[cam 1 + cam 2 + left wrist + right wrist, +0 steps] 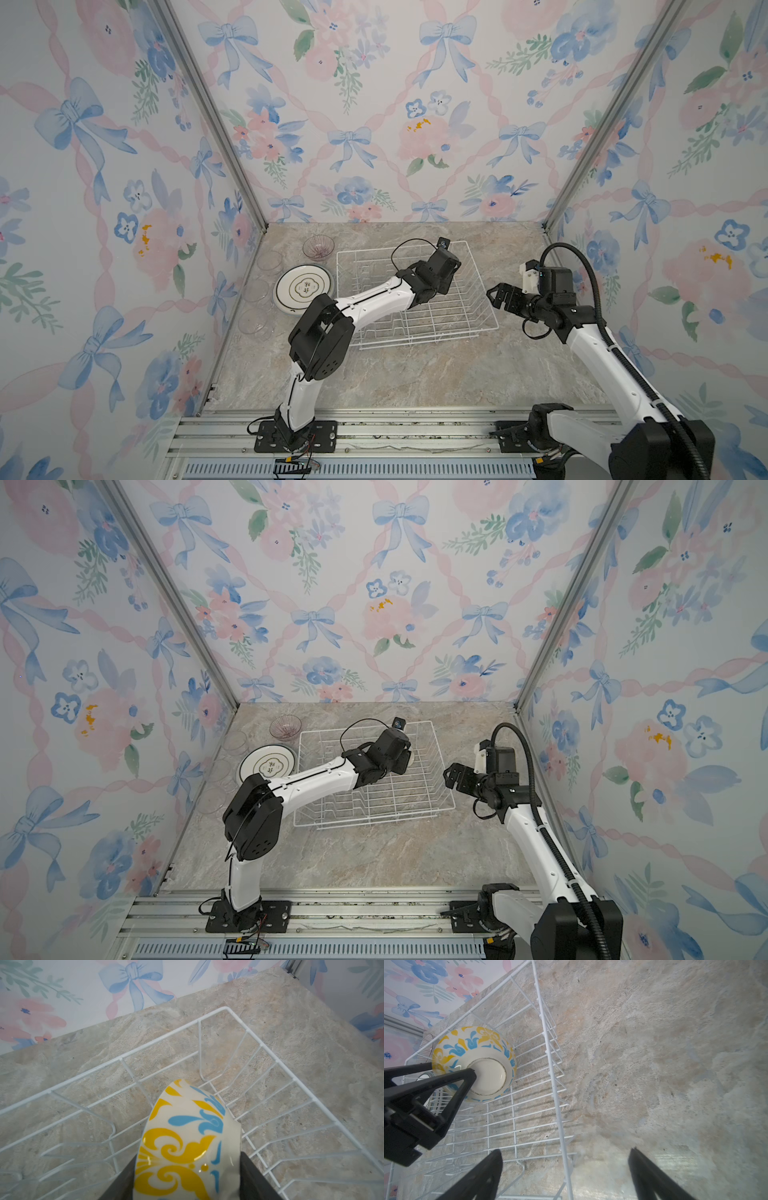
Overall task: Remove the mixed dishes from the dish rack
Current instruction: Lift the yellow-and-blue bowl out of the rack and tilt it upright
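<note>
Right gripper (564, 1176) sits closest to the lens in its wrist view, jaws spread wide with nothing between them, hovering just outside the dish rack (550, 1076) over bare countertop (675, 1064). Our left gripper (187, 1178) is partly closed around the yellow-blue floral bowl (187, 1136), 1 finger on each side of its wall; the right wrist view shows the bowl (473, 1061) tipped with its foot ring facing out, above the rack's far corner. We cannot tell whether it has cleared the wires.

We judge this the last dish to come out: the plate (303, 287), the grey-striped bowl (318, 247) and 3 clear glasses (255, 321) already sit left of the rack in both top views.

To finish well, we should lift straight up until the bowl clears the rim wire, keep the grip steady because glazed ceramic is slippery, then carry it left and set it down on an open patch, apart from the glasses.
</note>
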Robot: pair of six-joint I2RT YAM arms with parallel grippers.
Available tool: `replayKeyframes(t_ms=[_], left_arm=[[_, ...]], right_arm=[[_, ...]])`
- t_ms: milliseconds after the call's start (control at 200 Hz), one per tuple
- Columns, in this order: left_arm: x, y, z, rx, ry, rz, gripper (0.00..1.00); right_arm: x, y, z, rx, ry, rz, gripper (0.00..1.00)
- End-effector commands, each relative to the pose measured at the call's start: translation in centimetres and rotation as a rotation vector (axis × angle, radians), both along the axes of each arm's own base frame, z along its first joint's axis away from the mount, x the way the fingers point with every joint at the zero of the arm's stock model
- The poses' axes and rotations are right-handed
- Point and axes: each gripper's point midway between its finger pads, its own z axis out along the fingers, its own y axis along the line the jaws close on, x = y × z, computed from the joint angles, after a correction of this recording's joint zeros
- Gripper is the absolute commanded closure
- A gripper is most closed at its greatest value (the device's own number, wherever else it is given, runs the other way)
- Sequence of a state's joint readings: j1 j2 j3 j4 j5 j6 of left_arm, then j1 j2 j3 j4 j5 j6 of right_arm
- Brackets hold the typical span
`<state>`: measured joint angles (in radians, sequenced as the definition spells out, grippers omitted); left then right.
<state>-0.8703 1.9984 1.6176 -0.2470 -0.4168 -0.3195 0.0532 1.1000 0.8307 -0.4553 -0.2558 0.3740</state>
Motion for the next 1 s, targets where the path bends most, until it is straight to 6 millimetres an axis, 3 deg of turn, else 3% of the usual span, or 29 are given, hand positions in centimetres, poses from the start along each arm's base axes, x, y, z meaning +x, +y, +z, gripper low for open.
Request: replayKeyframes(t_ms=[0, 195, 470, 700, 995], left_arm=[[0.3, 0.7, 0.7, 0.195, -0.104, 0.019, 0.56], [-0.4, -0.3, -1.7, 0.283, -0.074, -0.016, 0.54], [-0.7, -0.5, -2.4, 0.303, -0.071, -0.027, 0.45], [-1.5, -1.0, -2.8, 0.292, -0.062, -0.030, 0.18], [-2.0, -1.9, -2.7, 0.175, 0.008, -0.066, 0.17]], right_arm=[[0.0, 0.0, -0.3, 0.005, 0.011, 0.009, 0.03], [0.1, 0.1, -0.4, 0.010, 0.015, 0.011, 0.03], [0.0, 0.1, -0.3, 0.009, 0.014, 0.012, 0.03], [0.0, 0.2, -0.4, 0.013, 0.015, 0.014, 0.03], [-0.1, 0.2, -0.1, 0.014, 0.008, 0.014, 0.03]])
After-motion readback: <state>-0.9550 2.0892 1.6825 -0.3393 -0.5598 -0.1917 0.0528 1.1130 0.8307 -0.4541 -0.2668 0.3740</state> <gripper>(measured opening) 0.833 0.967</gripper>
